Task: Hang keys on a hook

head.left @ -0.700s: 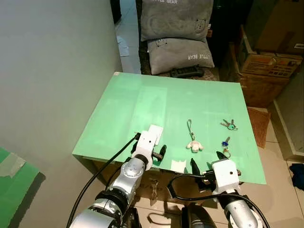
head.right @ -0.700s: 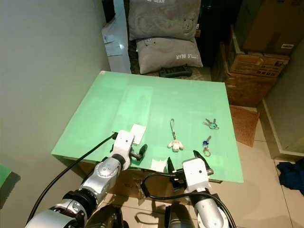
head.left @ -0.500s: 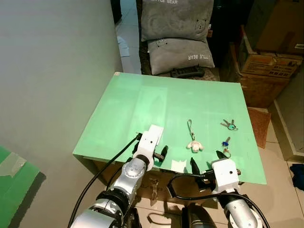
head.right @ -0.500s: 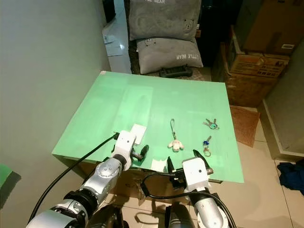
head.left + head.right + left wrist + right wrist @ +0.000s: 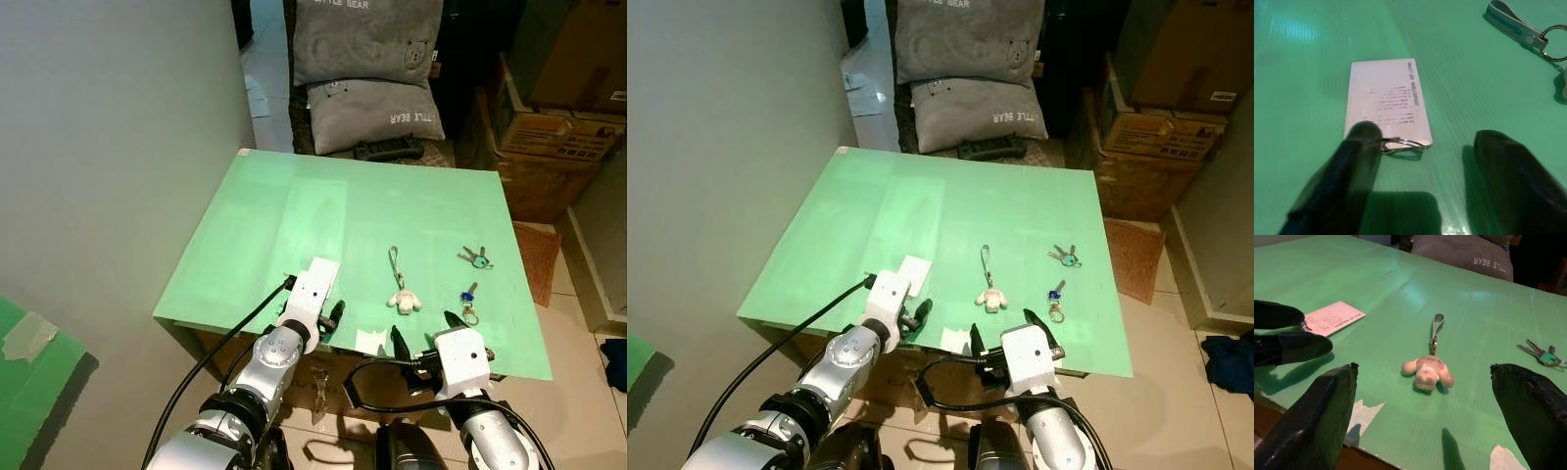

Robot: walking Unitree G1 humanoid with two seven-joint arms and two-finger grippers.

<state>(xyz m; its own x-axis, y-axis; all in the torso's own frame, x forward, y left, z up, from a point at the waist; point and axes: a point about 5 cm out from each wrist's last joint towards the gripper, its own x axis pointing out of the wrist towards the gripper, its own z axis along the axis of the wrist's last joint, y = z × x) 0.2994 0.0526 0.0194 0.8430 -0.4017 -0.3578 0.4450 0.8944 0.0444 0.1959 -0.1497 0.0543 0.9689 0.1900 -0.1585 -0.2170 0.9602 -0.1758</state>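
Note:
On the green table (image 5: 294,211) lies a white card (image 5: 1386,100) with a metal key ring (image 5: 1400,145) at its near edge. My left gripper (image 5: 1422,139) is open low over the table, one fingertip (image 5: 1364,134) at the ring. A small teddy-bear keychain (image 5: 402,299) with a grey strap lies mid-table. To its right lie keys with a teal head (image 5: 475,258) and a blue-tagged key bunch (image 5: 467,299). My right gripper (image 5: 423,331) is open at the table's front edge, facing the bear (image 5: 1426,372) from a short way off.
Pale wall (image 5: 98,147) runs along the table's left side. Grey pillows (image 5: 372,93) and a dark object (image 5: 389,149) sit beyond the far edge. Cardboard boxes (image 5: 549,127) stand at the back right. White tape patches (image 5: 367,340) mark the front edge.
My left gripper has edged slightly forward onto the card's ring. The whole view has shifted a little. The right arm holds still.

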